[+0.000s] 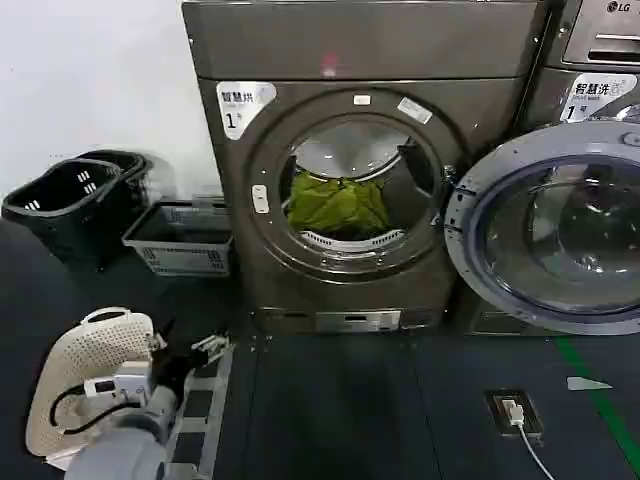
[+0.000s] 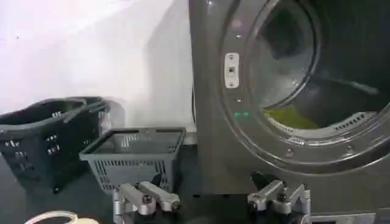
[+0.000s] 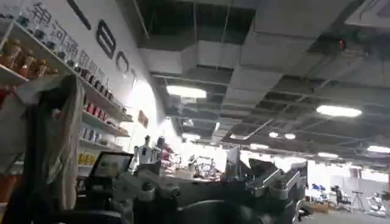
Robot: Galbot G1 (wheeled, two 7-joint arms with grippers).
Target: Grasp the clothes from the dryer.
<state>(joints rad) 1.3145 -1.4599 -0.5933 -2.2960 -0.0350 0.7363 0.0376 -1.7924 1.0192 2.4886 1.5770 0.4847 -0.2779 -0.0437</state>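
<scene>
The dryer (image 1: 360, 60) is a dark bronze-grey front loader with a white "1" sticker and a small pink light on its top panel. Its round door (image 1: 555, 235) is swung open to the right. The clothes (image 1: 338, 207), a yellow-green bundle, lie in the bottom of the drum; in the left wrist view the clothes (image 2: 289, 115) show behind the drum lip. My left gripper (image 2: 213, 198) is open, low and to the left of the dryer, well short of the porthole; the head view shows the left gripper (image 1: 210, 350) at the bottom left. My right gripper (image 3: 213, 185) is open, pointing up at a ceiling.
A black basket (image 1: 70, 200) and a grey basket (image 1: 185, 235) stand on the floor left of the dryer. A white perforated shell (image 1: 90, 370) lies by my left arm. An LG machine (image 1: 600, 40) stands behind the open door. A floor socket (image 1: 512, 412) with a cable is at front right.
</scene>
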